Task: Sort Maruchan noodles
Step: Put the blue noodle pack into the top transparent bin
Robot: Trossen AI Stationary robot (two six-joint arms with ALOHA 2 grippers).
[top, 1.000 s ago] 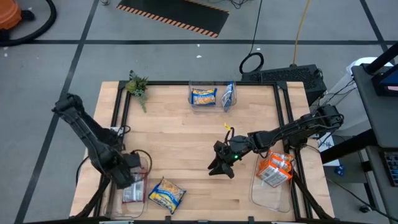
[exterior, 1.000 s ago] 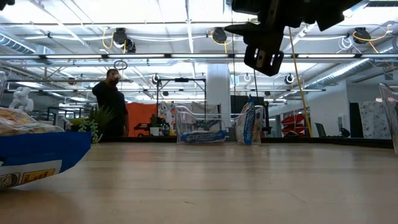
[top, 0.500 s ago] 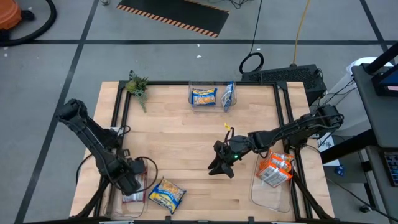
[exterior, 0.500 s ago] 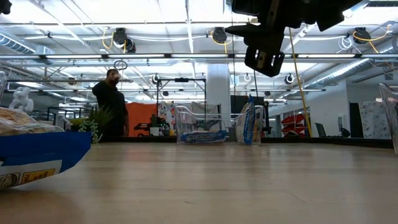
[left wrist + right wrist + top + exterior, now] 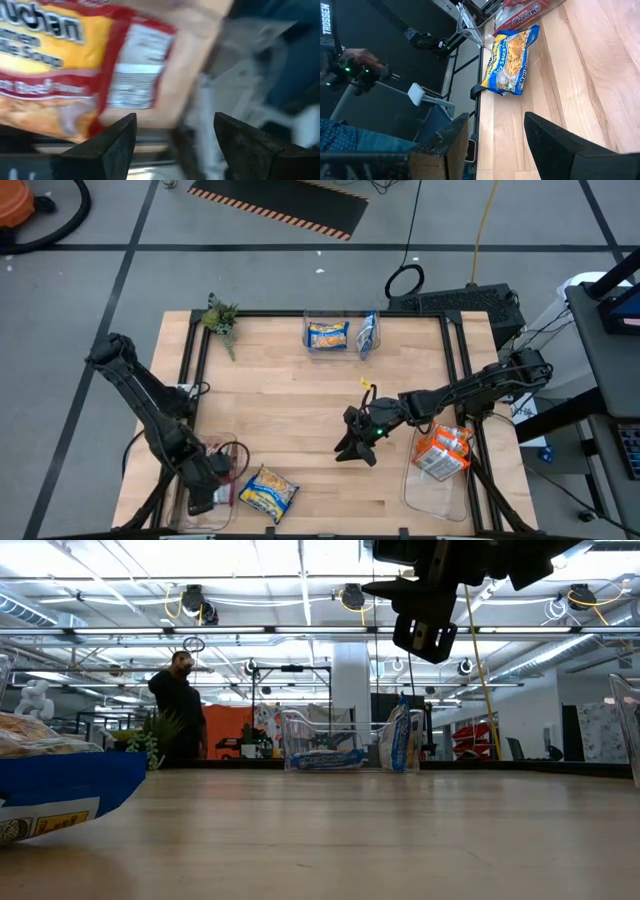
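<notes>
We are dropping a red packet (image 5: pixel 85 65) into the near-left bin (image 5: pixel 232 448), left gripper (image 5: pixel 203 490) jaws apart; next the blue packet (image 5: pixel 266 494) (right gripper (image 5: pixel 353 448) waits mid-bench, jaws apart, empty).

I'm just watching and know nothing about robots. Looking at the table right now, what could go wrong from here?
The left gripper is open just above a red packet at the near-left bin; lifting away carelessly could catch the packet or the bin wall. The blue-and-yellow packet lies loose close to the table's near edge, so a clumsy pick might push it off. The right gripper hovers open mid-table.
</notes>
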